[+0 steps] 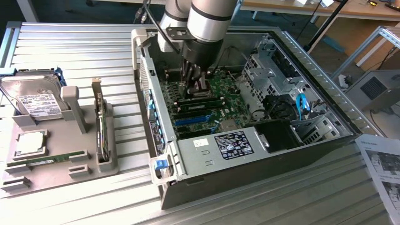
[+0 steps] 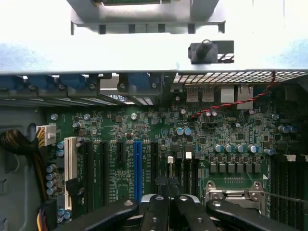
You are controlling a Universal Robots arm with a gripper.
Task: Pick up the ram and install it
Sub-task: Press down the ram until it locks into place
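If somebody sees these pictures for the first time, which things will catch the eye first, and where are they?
First comes the open computer case in the middle of the exterior view, with the silver robot arm reaching down so its gripper is over the green motherboard. Next is the grey parts tray at the exterior view's left, which carries a hard drive, a square processor and a green memory stick.

This is a robotics lab or electronics assembly workshop. An opened grey metal computer case (image 1: 250, 122) with its green motherboard (image 2: 159, 139) bared lies on a ribbed aluminium desk (image 1: 75, 47); a grey moulded parts fixture (image 1: 56, 154) holds a silver hard drive (image 1: 31, 96) at the exterior view's left, with wooden workbenches (image 1: 312, 7) beyond.
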